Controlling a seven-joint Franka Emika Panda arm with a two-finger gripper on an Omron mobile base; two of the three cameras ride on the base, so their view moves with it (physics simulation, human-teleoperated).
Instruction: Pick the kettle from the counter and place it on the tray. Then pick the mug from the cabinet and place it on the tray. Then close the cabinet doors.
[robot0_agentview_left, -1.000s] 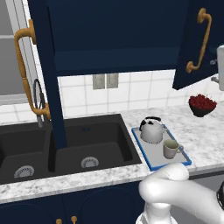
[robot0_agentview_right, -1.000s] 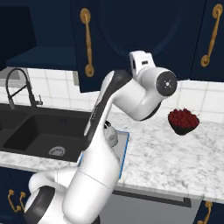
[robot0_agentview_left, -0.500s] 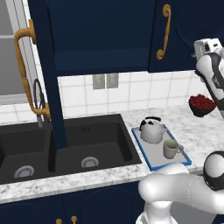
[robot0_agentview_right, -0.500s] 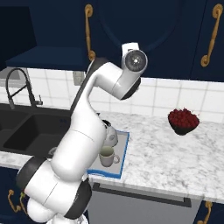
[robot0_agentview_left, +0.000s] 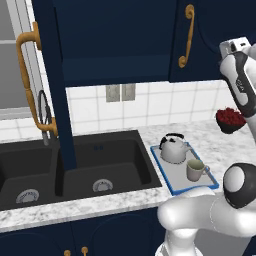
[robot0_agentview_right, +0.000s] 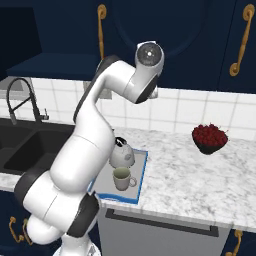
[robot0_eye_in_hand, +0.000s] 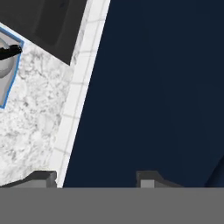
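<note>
The kettle (robot0_agentview_left: 173, 149) and mug (robot0_agentview_left: 195, 170) sit on the tray (robot0_agentview_left: 166, 176). My jaws are apart, holding nothing. The left cabinet door (robot0_agentview_left: 50, 85) needs shutting.

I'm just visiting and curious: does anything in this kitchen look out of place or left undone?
One cabinet door hangs wide open over the black sink. Otherwise it looks tidy: the kettle and mug stand upright on the tray.

My white arm (robot0_agentview_right: 95, 145) arches over the speckled counter (robot0_agentview_right: 200, 175), where the kettle (robot0_agentview_right: 122, 153) and mug (robot0_agentview_right: 122, 178) sit on the blue-rimmed tray (robot0_agentview_right: 137, 187), a bowl of red fruit (robot0_agentview_right: 209, 138) well apart.
</note>
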